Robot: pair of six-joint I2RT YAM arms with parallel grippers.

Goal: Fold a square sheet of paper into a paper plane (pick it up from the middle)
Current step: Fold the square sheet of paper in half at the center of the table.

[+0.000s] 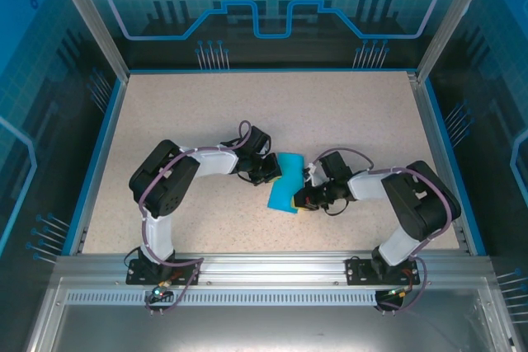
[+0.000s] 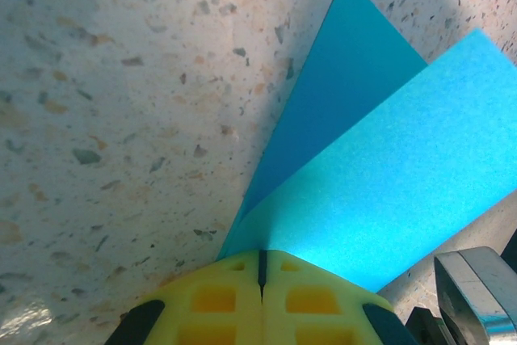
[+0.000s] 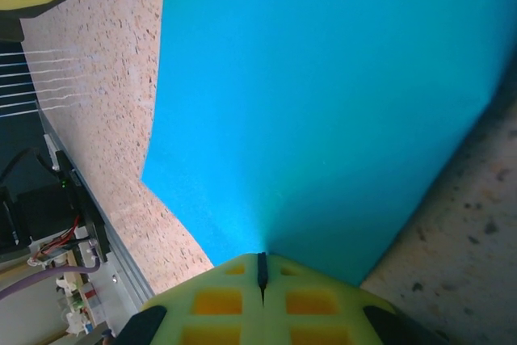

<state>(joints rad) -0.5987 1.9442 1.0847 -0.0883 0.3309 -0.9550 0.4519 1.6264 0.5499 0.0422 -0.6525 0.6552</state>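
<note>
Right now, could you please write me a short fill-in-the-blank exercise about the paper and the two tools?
1. The sheet of paper is a single colour, bright ____.
2. The left tool and the right tool are each ____ on an edge of the paper.
3. The fingers of both tools are coloured ____.
4. Seen from above, the paper lies ____ the two tools.

Missing words: blue; shut; yellow; between.

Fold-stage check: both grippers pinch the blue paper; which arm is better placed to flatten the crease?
Probably left: the left gripper is shut at the corner where the paper's two layers fan apart; the right gripper, shut on another edge, can anchor.
</note>
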